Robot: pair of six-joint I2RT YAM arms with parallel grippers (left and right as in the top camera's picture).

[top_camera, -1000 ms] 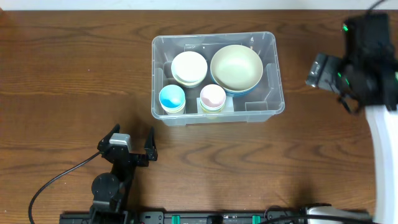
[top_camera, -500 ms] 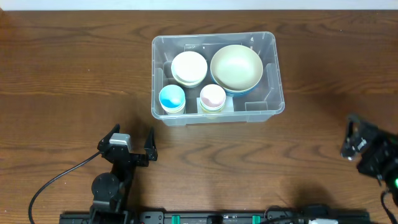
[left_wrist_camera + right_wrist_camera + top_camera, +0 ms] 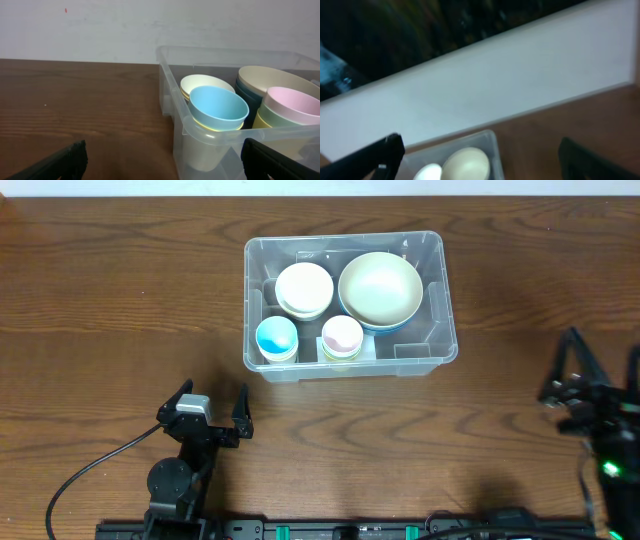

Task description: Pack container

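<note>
Over the table (image 3: 100, 300) we go, and the container (image 3: 437, 290) sits just past centre toward 12 o'clock, long side running left to right. It is loaded. A big cream bowl (image 3: 380, 287) fills its 1 o'clock corner and a smaller pale bowl (image 3: 304, 288) sits at 11. A blue cup (image 3: 277, 337) is down at 7, with a pink cup (image 3: 342, 333) at 6 right beside it.

The left pincer (image 3: 214, 392) sits low at 7 o'clock from the container and close to it. Its jaws are spread as wide as they go, tips aimed up toward the box, with nothing between them and nothing touched. On the left wrist view the two dark fingertips (image 3: 70, 157) sit far out at the bottom corners. The near corner of the container (image 3: 220, 136) is straight ahead, and the blue cup (image 3: 218, 106) and pink cup (image 3: 292, 105) poke above the rim.

The right pincer (image 3: 603, 348) is out at 4 o'clock from the container, hard against the right edge of the shot. Its jaws are gaping too, gripping nothing, clear of the box. Its wrist view is blurred. The wide-set fingers (image 3: 370, 159) frame a pale wall (image 3: 520, 75), and the container (image 3: 475, 140) is only just in view at 6 o'clock.
</note>
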